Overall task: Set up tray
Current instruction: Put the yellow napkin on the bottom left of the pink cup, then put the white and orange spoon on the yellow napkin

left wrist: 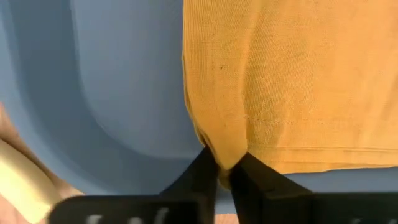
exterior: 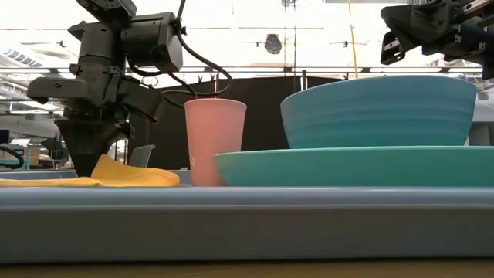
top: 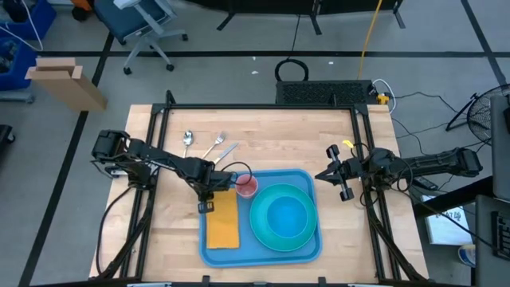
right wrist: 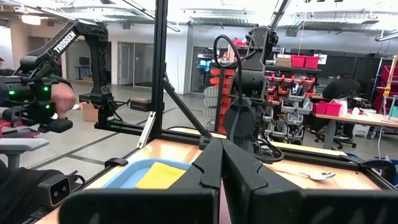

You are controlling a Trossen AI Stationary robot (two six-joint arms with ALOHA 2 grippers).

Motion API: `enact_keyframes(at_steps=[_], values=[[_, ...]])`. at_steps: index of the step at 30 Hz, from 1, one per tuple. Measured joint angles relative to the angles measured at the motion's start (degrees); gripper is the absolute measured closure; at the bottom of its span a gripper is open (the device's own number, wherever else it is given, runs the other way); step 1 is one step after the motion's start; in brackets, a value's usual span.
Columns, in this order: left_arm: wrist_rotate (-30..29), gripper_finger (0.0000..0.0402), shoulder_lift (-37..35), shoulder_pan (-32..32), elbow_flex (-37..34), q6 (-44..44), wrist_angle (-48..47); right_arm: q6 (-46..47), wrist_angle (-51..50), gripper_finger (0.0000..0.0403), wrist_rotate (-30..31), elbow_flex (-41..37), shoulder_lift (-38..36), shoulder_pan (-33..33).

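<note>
The light-blue tray (top: 263, 253) lies on the wooden table, toward its near edge. On its left part lies a yellow-orange napkin (top: 223, 225). A teal plate (top: 263, 235) with a teal bowl (top: 285, 217) fills its right part, and a pink cup (top: 247, 186) stands upright at its far side. My left gripper (top: 205, 197) is down on the napkin's far end, shut on it. My right gripper (top: 335, 177) hovers, shut and empty, above the table just right of the tray (right wrist: 127, 171). My left gripper pinches the napkin's far corner (left wrist: 225, 157) between its two fingertips (left wrist: 202, 171), coming from above and pointing down. The cloth is bunched into a small raised fold (exterior: 116, 170) at the fingers. The rest of the napkin (left wrist: 292, 81) lies flat on the tray floor (left wrist: 124, 93).
A spoon (top: 187, 139), a fork (top: 216, 144) and a knife (top: 227, 152) lie on the table beyond the tray's far left corner. Bare wood shows left of the tray and along the far side. The metal frame posts stand at the table's edges.
</note>
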Motion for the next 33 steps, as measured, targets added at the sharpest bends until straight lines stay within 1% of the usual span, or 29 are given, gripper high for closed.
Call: enact_keyframes(at_steps=[4, 8, 11, 15, 19, 21, 23, 25, 26, 29, 32, 33], values=[[0.5, 0.0293, 0.0, 0.0, 0.0, 2.0, 0.0, 0.0, 0.0, 0.0403, 0.0, 0.0, 0.0, 0.0], [0.1, 0.0225, 0.0, 0.0, 0.0, 1.7, 0.0, 0.1, 0.0, 0.0403, 0.0, 0.0, 0.0, 0.0], [0.0, 0.0185, -0.1, 0.1, 0.0, 1.7, -0.2, 0.1, 0.0, 0.0403, 0.0, 0.0, 0.0, 0.0], [-0.6, 0.0147, -1.8, 0.1, 0.0, 1.6, -0.9, 0.2, 0.0, 0.0403, 0.0, 0.0, 0.0, 0.0], [-0.9, 0.0127, -4.8, 0.1, 0.8, 1.5, -4.0, 0.2, 0.2, 0.0403, 0.0, 0.0, 0.0, 0.0], [-2.7, 0.0123, -6.9, 0.1, 1.8, 1.2, -7.1, 0.2, 0.5, 0.0403, 0.0, 0.0, 0.0, 0.0], [-5.7, 0.0124, -9.5, -0.1, 2.7, 0.5, -9.4, 0.1, 0.5, 0.0403, 0.0, 0.0, 0.0, 0.0], [-9.2, 0.0135, -13.2, -1.0, 2.4, 0.7, -8.7, 0.1, 0.7, 0.0403, 0.0, 0.0, 0.0, 0.0], [-10.6, 0.0144, -15.4, -1.6, 2.2, 1.5, -6.7, 0.1, 0.8, 0.0403, 0.0, 0.0, 0.0, 0.0], [-11.6, 0.0188, -22.7, -3.6, -0.7, 4.8, 2.6, 0.0, 0.8, 0.0403, 0.0, 0.0, 0.0, 0.0], [-11.9, 0.0248, -29.7, -4.3, -5.1, 7.9, 14.1, -0.2, 0.7, 0.0403, 0.0, 0.0, 0.0, 0.0], [-12.9, 0.0271, -31.9, -4.2, -6.8, 8.4, 17.3, -0.6, 0.4, 0.0403, 0.0, 0.0, 0.0, 0.0]])
